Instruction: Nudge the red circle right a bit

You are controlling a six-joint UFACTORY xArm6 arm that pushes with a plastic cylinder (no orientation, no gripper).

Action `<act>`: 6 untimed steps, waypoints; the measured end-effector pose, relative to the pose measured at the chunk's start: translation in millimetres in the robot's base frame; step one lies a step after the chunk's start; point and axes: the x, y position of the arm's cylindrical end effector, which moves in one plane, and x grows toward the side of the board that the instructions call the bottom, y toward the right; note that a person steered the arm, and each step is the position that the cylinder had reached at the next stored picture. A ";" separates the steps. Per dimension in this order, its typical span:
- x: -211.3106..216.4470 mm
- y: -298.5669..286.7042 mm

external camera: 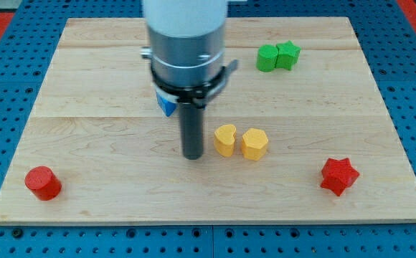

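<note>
The red circle (pixel 43 182) is a short red cylinder at the view's bottom left corner of the wooden board (pixel 86 86). My tip (pixel 193 155) rests on the board near the middle, far to the right of the red circle and just left of a yellow heart-like block (pixel 224 140). The arm's grey body hides the board's upper middle.
A yellow hexagon (pixel 254 143) sits just off the yellow heart's right side. A red star (pixel 338 175) sits at the bottom right. Two green blocks (pixel 277 56) stand together at the top right. A blue block (pixel 166 104) is partly hidden behind the arm.
</note>
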 end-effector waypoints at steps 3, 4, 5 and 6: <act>-16.1 -259.5; -1.5 -258.9; 36.5 -258.8; 66.7 -254.3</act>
